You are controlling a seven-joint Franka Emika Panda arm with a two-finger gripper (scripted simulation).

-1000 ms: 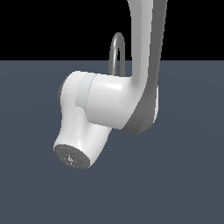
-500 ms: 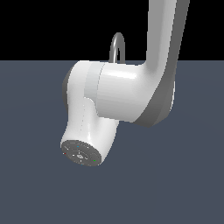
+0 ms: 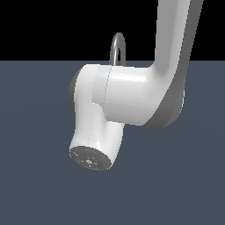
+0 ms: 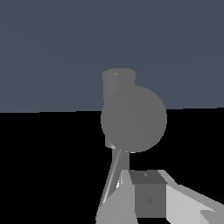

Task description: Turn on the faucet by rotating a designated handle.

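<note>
In the exterior view only the top of the faucet's arched spout [image 3: 117, 46] shows above my bulky white arm [image 3: 127, 96]; its base, the handle and my gripper are hidden behind the arm. In the wrist view the faucet [image 4: 133, 119] appears as a grey round body with a short cylinder [image 4: 118, 81] behind it. A thin light-grey rod, the handle [image 4: 113, 175], runs from the body toward my gripper [image 4: 146, 186]. Pale finger parts [image 4: 148, 199] lie right beside the rod. I cannot tell whether they touch it, or whether the jaws are open or shut.
A flat dark blue-grey floor [image 3: 35, 184] spreads under everything, with black background above it. My own arm fills the middle of the exterior view and blocks the area around the faucet's base.
My arm has swung toward the exterior view's right and looms larger. The spout has not moved.
</note>
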